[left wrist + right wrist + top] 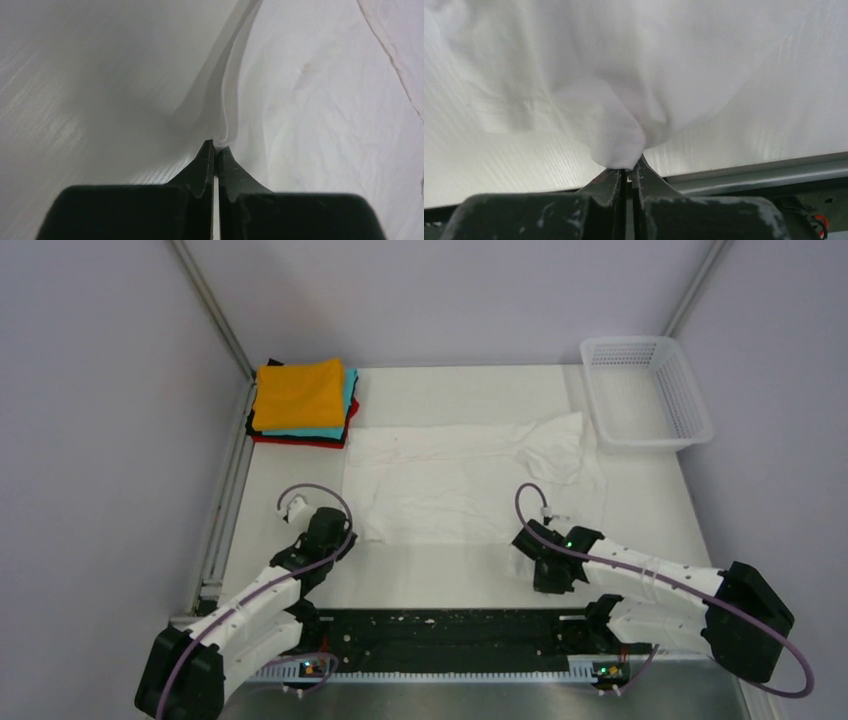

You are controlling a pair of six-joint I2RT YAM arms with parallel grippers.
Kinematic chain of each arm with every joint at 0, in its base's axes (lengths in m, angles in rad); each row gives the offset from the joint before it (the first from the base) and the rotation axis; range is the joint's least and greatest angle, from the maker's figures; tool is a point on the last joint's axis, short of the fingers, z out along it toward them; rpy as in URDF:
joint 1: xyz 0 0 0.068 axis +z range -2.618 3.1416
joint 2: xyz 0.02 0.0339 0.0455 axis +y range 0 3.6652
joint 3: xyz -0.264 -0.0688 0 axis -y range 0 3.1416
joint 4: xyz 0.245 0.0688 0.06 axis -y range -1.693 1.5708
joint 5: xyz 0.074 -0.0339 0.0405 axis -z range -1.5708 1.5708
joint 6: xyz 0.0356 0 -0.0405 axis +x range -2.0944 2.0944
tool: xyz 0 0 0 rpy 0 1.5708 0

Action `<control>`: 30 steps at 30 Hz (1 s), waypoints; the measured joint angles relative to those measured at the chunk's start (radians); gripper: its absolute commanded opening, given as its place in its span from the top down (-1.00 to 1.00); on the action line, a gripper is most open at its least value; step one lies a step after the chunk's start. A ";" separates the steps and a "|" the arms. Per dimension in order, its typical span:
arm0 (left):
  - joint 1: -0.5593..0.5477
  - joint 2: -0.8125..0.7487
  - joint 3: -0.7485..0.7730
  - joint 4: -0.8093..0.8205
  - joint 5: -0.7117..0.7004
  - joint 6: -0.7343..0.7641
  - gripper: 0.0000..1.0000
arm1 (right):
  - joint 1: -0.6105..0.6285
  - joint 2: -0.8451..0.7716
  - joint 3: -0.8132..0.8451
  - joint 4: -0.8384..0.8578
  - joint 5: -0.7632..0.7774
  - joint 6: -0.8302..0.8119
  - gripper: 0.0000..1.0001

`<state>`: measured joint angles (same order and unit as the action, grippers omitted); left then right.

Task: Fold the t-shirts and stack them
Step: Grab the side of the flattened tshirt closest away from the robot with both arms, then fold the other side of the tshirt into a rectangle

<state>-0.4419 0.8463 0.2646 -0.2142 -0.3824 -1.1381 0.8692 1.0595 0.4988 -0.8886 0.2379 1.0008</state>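
Note:
A large wrinkled white t-shirt (455, 475) lies spread on the white table in the top view. My left gripper (345, 537) is shut on its near left corner; the left wrist view shows the white cloth (310, 100) pinched in a fold at the closed jaws (216, 145). My right gripper (527, 552) is shut on the shirt's near right corner; the right wrist view shows a bunched white fold (624, 135) held between the closed jaws (629, 170). A stack of folded t-shirts (303, 400), orange on top of teal, red and black, sits at the far left corner.
A white plastic mesh basket (645, 390) stands at the far right. Grey walls and metal rails (225, 490) bound the table on the left and back. A black base strip (450, 640) runs along the near edge between the arm bases.

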 measured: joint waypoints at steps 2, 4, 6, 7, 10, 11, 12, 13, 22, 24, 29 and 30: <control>0.000 0.001 0.001 -0.008 0.000 0.000 1.00 | 0.001 0.010 0.008 0.016 0.043 0.005 1.00; 0.000 0.008 0.008 -0.025 0.000 0.000 1.00 | 0.000 0.011 0.023 0.026 0.097 0.005 1.00; 0.000 0.030 0.029 -0.038 0.000 0.003 1.00 | -0.012 0.011 0.056 0.030 0.139 -0.004 1.00; 0.000 0.040 0.041 -0.042 0.000 0.006 1.00 | -0.022 0.011 0.076 0.034 0.158 -0.011 1.00; 0.002 0.084 0.104 -0.053 -0.005 0.016 1.00 | -0.092 0.011 0.142 0.076 0.197 -0.059 1.00; 0.006 0.098 0.128 -0.054 -0.006 0.020 1.00 | -0.117 0.011 0.158 0.095 0.205 -0.077 1.00; 0.010 0.113 0.149 -0.053 -0.007 0.024 1.00 | -0.148 0.014 0.177 0.116 0.213 -0.099 1.00; 0.017 0.136 0.177 -0.052 -0.007 0.031 1.00 | -0.177 0.020 0.195 0.134 0.217 -0.121 1.00; 0.134 0.403 0.353 0.013 0.015 0.093 1.00 | -0.432 0.200 0.353 0.330 0.187 -0.312 1.00; 0.158 0.450 0.383 0.023 0.024 0.101 1.00 | -0.476 0.254 0.387 0.377 0.174 -0.348 1.00; 0.195 0.547 0.446 0.065 0.044 0.130 1.00 | -0.566 0.389 0.475 0.470 0.146 -0.422 1.00; 0.200 0.565 0.458 0.071 0.049 0.137 1.00 | -0.576 0.411 0.488 0.488 0.138 -0.436 1.00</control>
<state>-0.2424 1.4117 0.7223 -0.1429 -0.3336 -1.0008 0.2932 1.4704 0.9863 -0.4007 0.3756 0.5652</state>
